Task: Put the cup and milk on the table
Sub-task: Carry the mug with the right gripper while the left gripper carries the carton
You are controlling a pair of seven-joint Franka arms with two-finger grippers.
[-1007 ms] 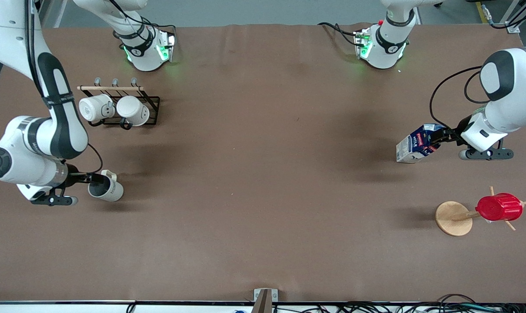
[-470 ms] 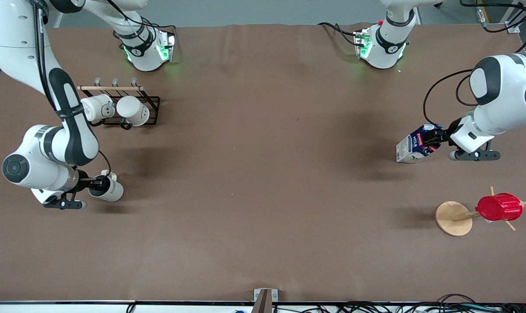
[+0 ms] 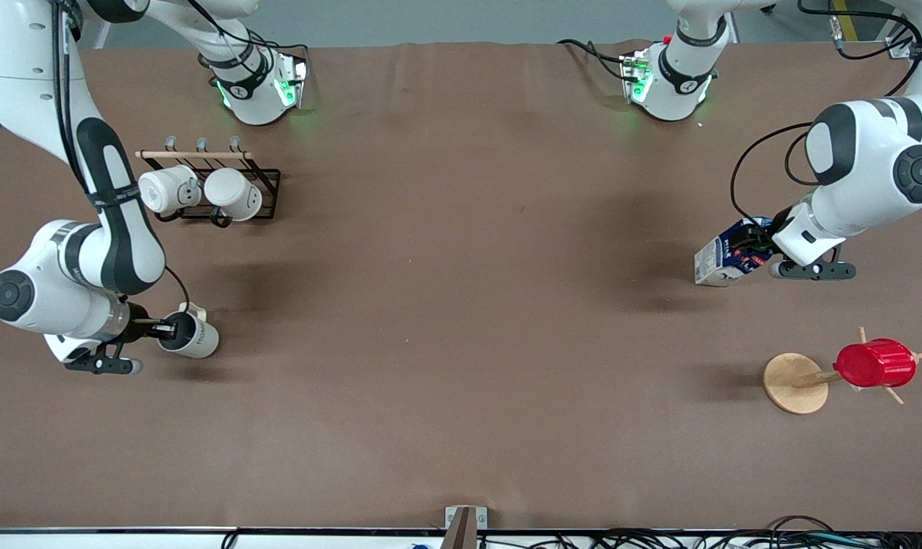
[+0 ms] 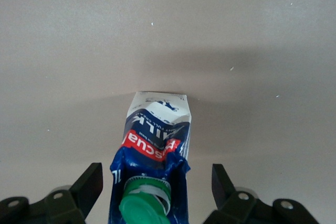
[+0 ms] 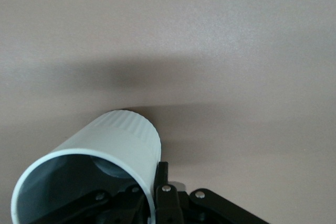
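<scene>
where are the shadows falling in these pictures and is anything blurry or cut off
Front view: soft dark patches on the table beside the cup and the milk; green glow at both bases. Left wrist view: sharp; a shadow band above the milk, cap cut off at the edge. Right wrist view: the cup fills the corner, cropped, a broad soft shadow on the table.

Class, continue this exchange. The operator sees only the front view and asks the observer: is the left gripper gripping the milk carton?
Observer: No. In the left wrist view the left gripper has its fingers wide apart, with a gap on each side of the milk carton.
Operator: How does the right gripper hold the cup?
Observer: By the rim. The right wrist view shows the right gripper with one finger inside the cup and one outside, pinching its wall.
Operator: Where does the carton's green cap face?
Observer: The green cap faces the left wrist camera.
</scene>
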